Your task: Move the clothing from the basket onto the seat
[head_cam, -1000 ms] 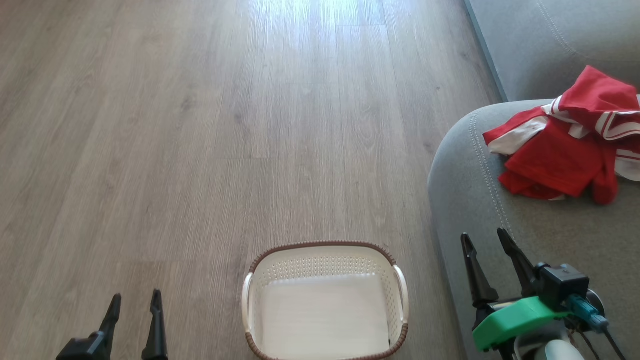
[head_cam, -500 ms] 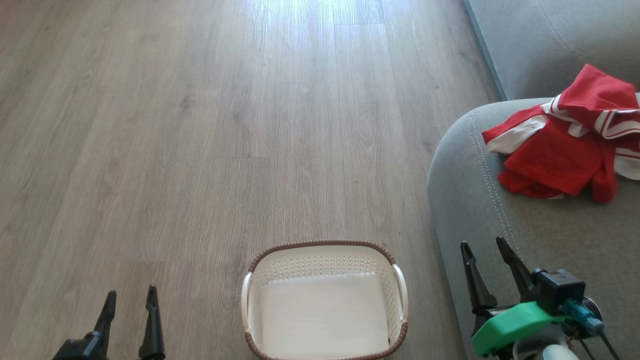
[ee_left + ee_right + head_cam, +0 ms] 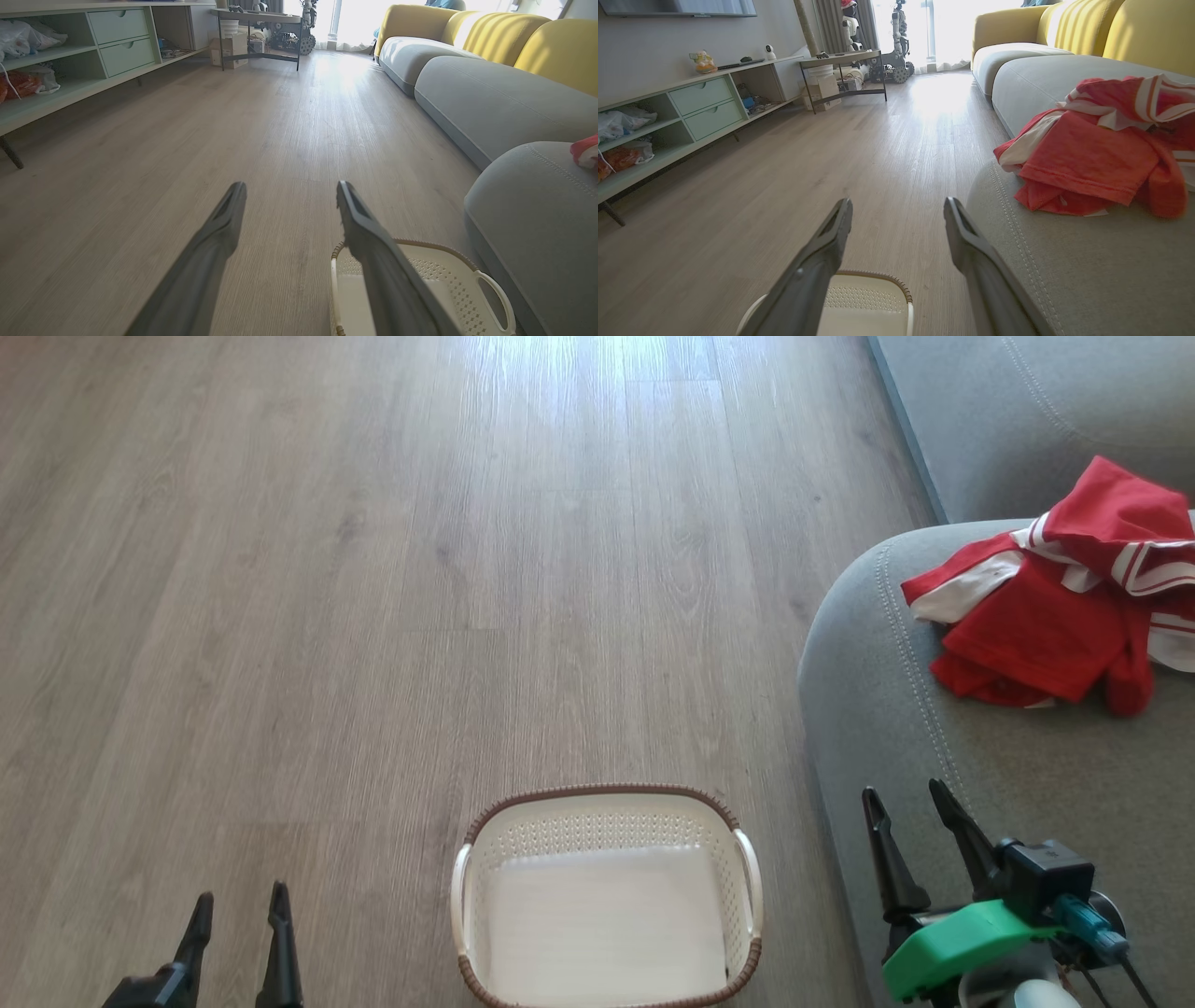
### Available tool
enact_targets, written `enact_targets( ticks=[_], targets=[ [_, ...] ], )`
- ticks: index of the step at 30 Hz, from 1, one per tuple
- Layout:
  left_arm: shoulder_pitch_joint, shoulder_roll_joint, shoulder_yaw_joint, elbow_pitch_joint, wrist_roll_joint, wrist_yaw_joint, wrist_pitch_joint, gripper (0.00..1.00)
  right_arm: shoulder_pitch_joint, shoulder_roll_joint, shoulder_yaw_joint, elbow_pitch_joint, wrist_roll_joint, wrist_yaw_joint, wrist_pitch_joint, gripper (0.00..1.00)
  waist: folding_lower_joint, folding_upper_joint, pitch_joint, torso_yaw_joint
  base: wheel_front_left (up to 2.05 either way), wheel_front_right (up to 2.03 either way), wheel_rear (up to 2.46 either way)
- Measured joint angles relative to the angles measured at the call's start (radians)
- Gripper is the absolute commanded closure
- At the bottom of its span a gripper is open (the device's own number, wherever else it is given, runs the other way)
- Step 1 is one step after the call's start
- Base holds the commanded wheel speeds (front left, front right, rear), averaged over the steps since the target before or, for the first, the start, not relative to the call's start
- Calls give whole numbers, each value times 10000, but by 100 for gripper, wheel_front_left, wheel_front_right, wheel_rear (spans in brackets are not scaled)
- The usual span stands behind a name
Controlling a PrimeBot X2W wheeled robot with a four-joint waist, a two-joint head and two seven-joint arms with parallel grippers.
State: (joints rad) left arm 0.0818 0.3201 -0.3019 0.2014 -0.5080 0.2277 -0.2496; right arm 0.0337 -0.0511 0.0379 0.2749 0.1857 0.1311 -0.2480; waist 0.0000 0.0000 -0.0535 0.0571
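Observation:
The red clothing (image 3: pixel 1055 616) with white stripes lies bunched on the grey seat (image 3: pixel 1027 775) at the right, also seen on the seat (image 3: pixel 1087 275) as a heap of clothing (image 3: pixel 1097 149) in the right wrist view. The cream basket (image 3: pixel 607 821) with its brown rim stands on the floor at bottom centre, nothing inside it. My left gripper (image 3: pixel 237 901) hovers open at lower left, left of the basket (image 3: pixel 467 280). My right gripper (image 3: pixel 904 793) is open over the seat's front edge, well short of the clothing. A sliver of clothing (image 3: pixel 586 151) shows in the left wrist view.
Wood floor (image 3: pixel 420 569) stretches ahead. A second grey cushion (image 3: pixel 1027 411) lies beyond the clothing, with yellow backrests (image 3: pixel 1134 32) behind. A low green shelf unit (image 3: pixel 70 56) lines the left wall. A small table (image 3: pixel 840 70) and wheeled robots stand far back.
My left gripper has sunk slightly toward the bottom edge of the head view. The right gripper has dropped a touch too. Clothing and basket have not moved.

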Motion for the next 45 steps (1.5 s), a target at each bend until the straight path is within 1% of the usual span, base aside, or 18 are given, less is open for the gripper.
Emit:
enact_targets(
  ticks=[7, 9, 10, 14, 16, 23, 41, 45],
  targets=[
    [0, -36, 23, 79, -4, -6, 0, 0, -7, 0, -2, -15, -17, 0, 0, 0, 0, 0, -2, -20, 0, 0, 0],
    [0, -61, 33, 82, -4, -79, 0, 0, -7, 0, -2, -36, -29, 0, 0, 0, 0, 0, -1, -27, 0, 0, 0],
    [0, -77, 35, 86, -10, -82, 0, 100, -7, 0, -4, -48, -29, 0, 0, 100, 0, 0, 0, -30, 0, 0, 0],
    [136, -443, -161, 779, -12, -77, 17, 100, 314, 0, 33, 765, -19, 0, 15, 100, 0, 0, 2, -32, 0, 0, 0],
    [270, -564, -188, 917, -56, -79, 59, 100, 532, 0, 33, 945, 59, 0, 65, 100, 0, 0, 10, -40, 0, 0, 0],
    [298, -635, -33, 905, -709, -180, 255, 100, 562, 0, -23, 949, 859, 0, 251, 100, 0, 0, 38, -71, 0, 0, 0],
    [149, -961, 550, 744, -2309, -608, 788, 100, 311, 0, -297, 836, 2907, 0, 729, 100, 0, 0, 111, -150, 0, 0, 0],
    [98, -1003, 635, 729, -2562, -621, 869, 100, 308, 0, -328, 832, 3266, 0, 825, 100, 0, 0, 123, -163, 0, 0, 0]
  ],
)
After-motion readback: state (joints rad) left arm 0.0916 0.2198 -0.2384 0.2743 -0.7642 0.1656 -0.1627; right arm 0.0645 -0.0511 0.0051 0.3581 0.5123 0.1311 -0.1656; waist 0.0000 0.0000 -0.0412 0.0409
